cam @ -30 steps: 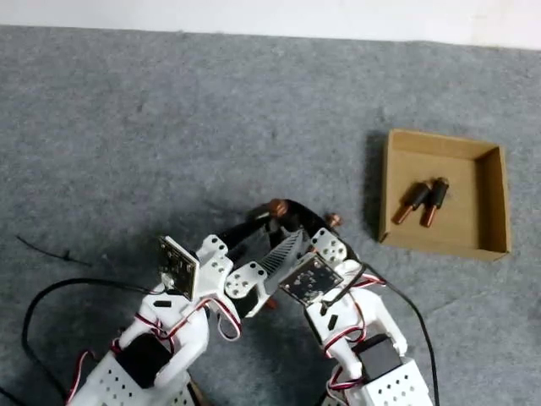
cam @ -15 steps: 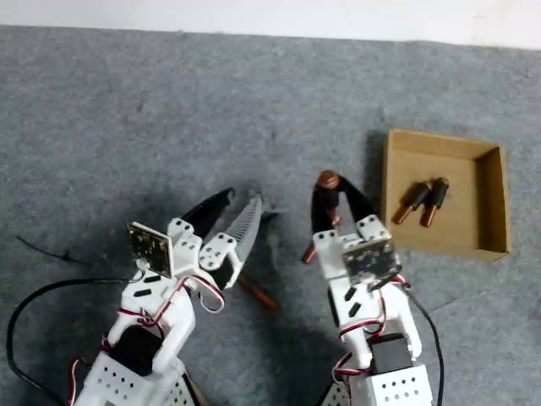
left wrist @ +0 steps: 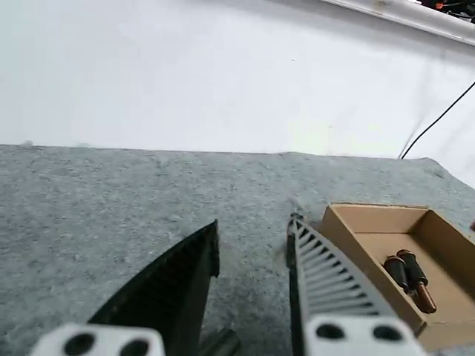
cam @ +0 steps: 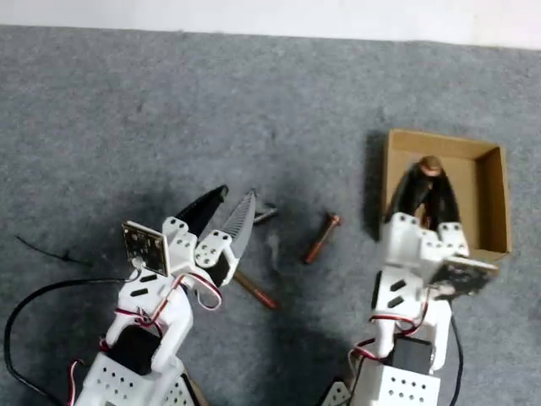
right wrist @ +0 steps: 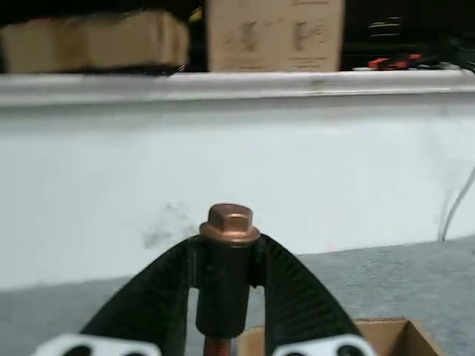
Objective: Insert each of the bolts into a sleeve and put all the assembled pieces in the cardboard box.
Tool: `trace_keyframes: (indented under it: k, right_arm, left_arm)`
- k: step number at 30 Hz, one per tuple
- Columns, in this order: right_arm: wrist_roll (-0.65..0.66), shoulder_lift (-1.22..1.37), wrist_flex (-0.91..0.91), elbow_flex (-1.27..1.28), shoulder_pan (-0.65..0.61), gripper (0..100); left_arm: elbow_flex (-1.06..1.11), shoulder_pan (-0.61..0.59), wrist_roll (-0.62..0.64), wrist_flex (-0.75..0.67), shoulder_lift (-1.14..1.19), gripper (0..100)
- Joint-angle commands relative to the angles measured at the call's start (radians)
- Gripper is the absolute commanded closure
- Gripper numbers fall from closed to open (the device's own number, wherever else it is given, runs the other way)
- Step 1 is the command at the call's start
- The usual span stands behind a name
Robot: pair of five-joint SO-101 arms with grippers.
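**A:** What is the right gripper (right wrist: 226, 256) doing?

**B:** It's clenched on a dark sleeve (right wrist: 223, 297) with a copper bolt (right wrist: 229, 222) in it. The hex head pokes out past the fingertips.

**A:** And the cardboard box (cam: 439, 138)?

**B:** Right under that gripper, whose tips are over the inside of the box. Two finished pieces (left wrist: 410, 271) lie side by side in it.

**A:** The left gripper (left wrist: 254, 226)?

**B:** Partly open and holding nothing, well above the table (cam: 127, 110), well apart from the box.

**A:** Anything loose?

**B:** One loose bolt (cam: 323, 238) lies flat between the two grippers. A second bolt (cam: 254, 291) lies back by the left gripper's base, on its right side. A small dark piece (cam: 265, 214) sits just past its tips. It's probably a sleeve, but it's too small to be sure.
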Motion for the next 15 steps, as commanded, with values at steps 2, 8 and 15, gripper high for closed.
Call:
trace_keyframes:
  k: [2,8,15]
  right_arm:
    - [-0.061,0.001,-0.061,0.134,0.062,99.4]
    - [-0.061,0.001,-0.077,0.136,0.097,99.4]
    - [-0.054,0.001,-0.071,0.128,0.119,99.3]
  left_arm:
    - [0.01,-0.01,-0.012,-0.002,-0.015,85]
    - [0.01,-0.01,-0.015,0.012,-0.015,85]
    - [0.01,-0.01,-0.015,0.043,-0.015,85]
